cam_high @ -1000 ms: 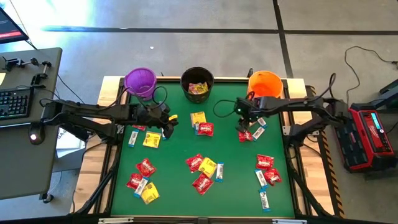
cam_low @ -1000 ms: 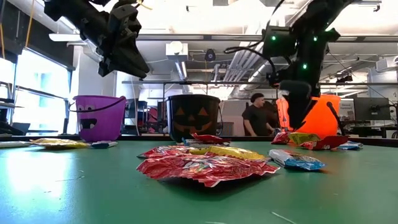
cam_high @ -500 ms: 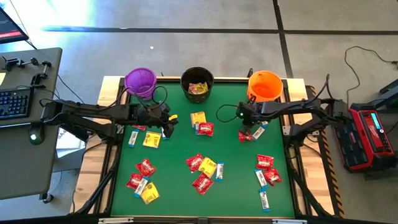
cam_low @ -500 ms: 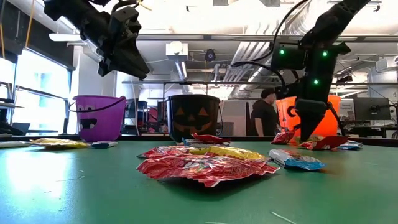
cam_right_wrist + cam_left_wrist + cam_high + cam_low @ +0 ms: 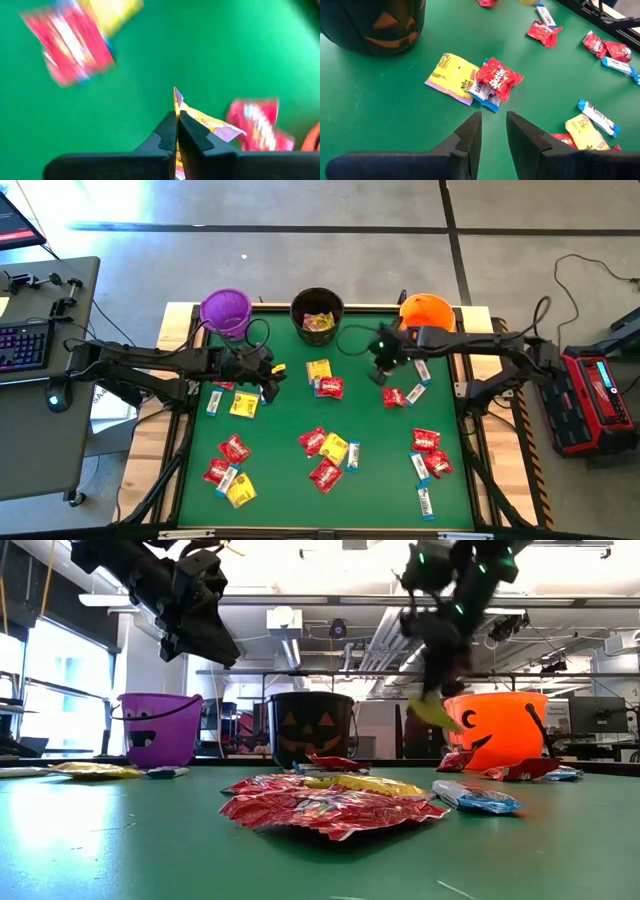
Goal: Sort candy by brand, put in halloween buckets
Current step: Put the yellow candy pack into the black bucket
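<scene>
From above, you see your right gripper (image 5: 385,363) lifted over the green table (image 5: 280,470), just in front of the orange bucket (image 5: 428,311) and off to the side of the black bucket (image 5: 317,310). Below and beside it lie a red packet (image 5: 394,396) and a white-and-blue bar (image 5: 415,391). Your left gripper (image 5: 268,383) waits beside the purple bucket (image 5: 226,310), with a yellow packet on the table (image 5: 243,404) just beside it.

At table height, your right gripper (image 5: 432,690) hangs well above the cloth with a yellow packet (image 5: 434,713) dangling from its tip, in front of the orange bucket (image 5: 505,725). The black bucket (image 5: 310,727) and purple bucket (image 5: 158,728) stand farther along the back edge. Your left gripper (image 5: 215,640) is raised above the purple one; you cannot tell its fingers from here.

Through the left wrist camera, your left fingers (image 5: 469,137) stand a little apart with nothing between them. Ahead of them lie a yellow packet by the black bucket (image 5: 453,77), a red one overlapping it (image 5: 499,78), and the black bucket (image 5: 372,25) beyond.

Through the right wrist camera, your right fingers (image 5: 170,132) are pressed together on the yellow packet (image 5: 200,122), which sticks out past their tips. Red packets show blurred on the table beyond.
</scene>
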Available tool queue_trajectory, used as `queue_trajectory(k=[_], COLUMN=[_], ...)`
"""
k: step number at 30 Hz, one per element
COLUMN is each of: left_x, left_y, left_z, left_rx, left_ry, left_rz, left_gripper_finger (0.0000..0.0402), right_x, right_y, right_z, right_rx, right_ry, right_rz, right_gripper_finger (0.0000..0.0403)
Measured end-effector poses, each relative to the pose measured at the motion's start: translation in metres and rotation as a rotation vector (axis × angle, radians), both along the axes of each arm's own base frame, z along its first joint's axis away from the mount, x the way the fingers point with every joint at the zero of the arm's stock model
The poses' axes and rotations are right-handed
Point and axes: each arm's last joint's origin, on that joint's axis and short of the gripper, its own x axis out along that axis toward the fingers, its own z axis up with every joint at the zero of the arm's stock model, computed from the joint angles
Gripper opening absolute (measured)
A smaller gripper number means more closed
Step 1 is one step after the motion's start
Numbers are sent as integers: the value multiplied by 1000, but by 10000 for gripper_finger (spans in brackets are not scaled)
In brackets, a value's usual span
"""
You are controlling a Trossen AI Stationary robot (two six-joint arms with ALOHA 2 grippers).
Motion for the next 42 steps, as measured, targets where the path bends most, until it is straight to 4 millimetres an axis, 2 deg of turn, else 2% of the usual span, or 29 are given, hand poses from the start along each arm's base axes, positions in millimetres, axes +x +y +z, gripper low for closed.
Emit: queue_trajectory(k=[7,10,15,19,24,32,42], left_x=[0,0,0,0,0,0,0], left_y=[0,0,0,0,1,1,1], left_z=[0,0,0,0,0,0,0], left_rx=[4,8,8,14,18,18,18], left_ry=[0,0,1,3,3,3,3], left_rz=[3,7,7,3,9,9,9], left_gripper_finger=[80,80,80,80,80,80,80], right_x=[38,61,105,130,147,153,154], right_y=[-13,-24,-46,-69,-93,-115,-123], right_z=[71,83,92,89,76,49,33], right_rx=[-126,-143,-179,-187,-184,-167,-146], right_ry=[-370,-422,-429,-375,-314,-259,-207], right_rz=[-10,-14,7,0,-21,-58,-103], right_gripper_finger=[0,0,0,0,0,0,12])
